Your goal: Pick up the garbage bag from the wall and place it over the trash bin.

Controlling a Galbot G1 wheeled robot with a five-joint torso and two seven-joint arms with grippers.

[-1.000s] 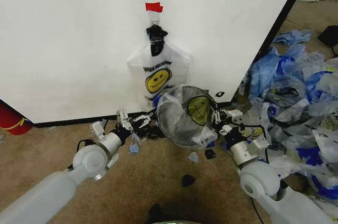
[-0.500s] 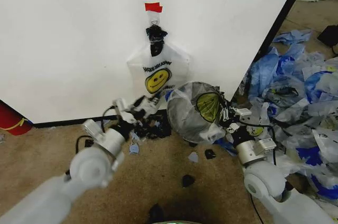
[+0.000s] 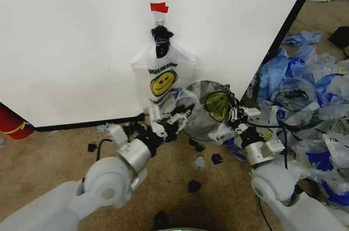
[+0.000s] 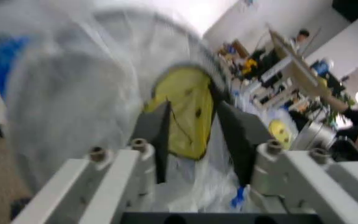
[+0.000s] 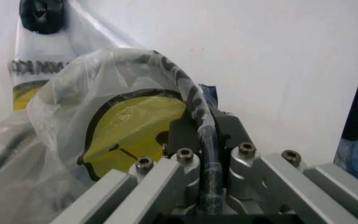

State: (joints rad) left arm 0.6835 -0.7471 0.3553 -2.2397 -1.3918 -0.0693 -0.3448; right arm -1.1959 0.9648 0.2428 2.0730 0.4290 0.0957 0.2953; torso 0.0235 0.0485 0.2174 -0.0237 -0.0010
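A white smiley-face garbage bag (image 3: 163, 76) hangs from a black clip on the wall (image 3: 76, 40), under a piece of red tape (image 3: 158, 7). A second translucent smiley bag (image 3: 203, 112) is stretched over the trash bin (image 3: 192, 125), which is tipped on its side just in front of the wall. My right gripper (image 3: 235, 117) is shut on the bin's bag-covered rim (image 5: 197, 109). My left gripper (image 3: 173, 121) is open at the bin's left side, and its fingers (image 4: 157, 135) frame the yellow face on the bag (image 4: 185, 112).
A heap of blue plastic bags (image 3: 311, 95) fills the floor to the right. A red cylinder (image 3: 10, 122) stands at the far left by the wall. Black scraps (image 3: 193, 186) and small blue bits lie on the brown carpet below the bin.
My left arm has swung right and forward, bringing its gripper up against the bin's left side. The bin, held by the right gripper, has shifted slightly right.
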